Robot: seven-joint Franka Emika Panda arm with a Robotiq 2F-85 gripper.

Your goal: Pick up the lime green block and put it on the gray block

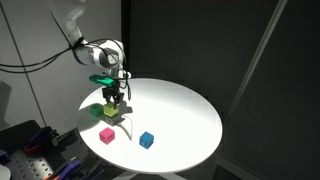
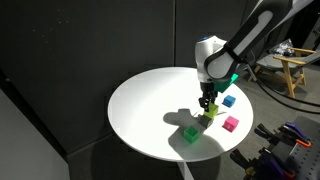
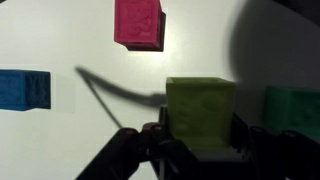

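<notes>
My gripper [image 3: 198,135] is shut on the lime green block [image 3: 200,105], with one finger on each side of it. In both exterior views the gripper [image 1: 113,100] [image 2: 205,108] points straight down over one side of the round white table [image 1: 185,105], with the lime green block [image 2: 207,121] at its fingertips, low over the table. The gray block shows in both exterior views. It is directly under the held block.
A pink block [image 3: 138,22] [image 1: 107,135] [image 2: 231,124], a blue block [image 3: 25,88] [image 1: 147,140] [image 2: 228,101] and a deeper green block [image 3: 295,110] [image 2: 190,133] lie close around the gripper. A thin cable casts a shadow across the wrist view. The table edge is near.
</notes>
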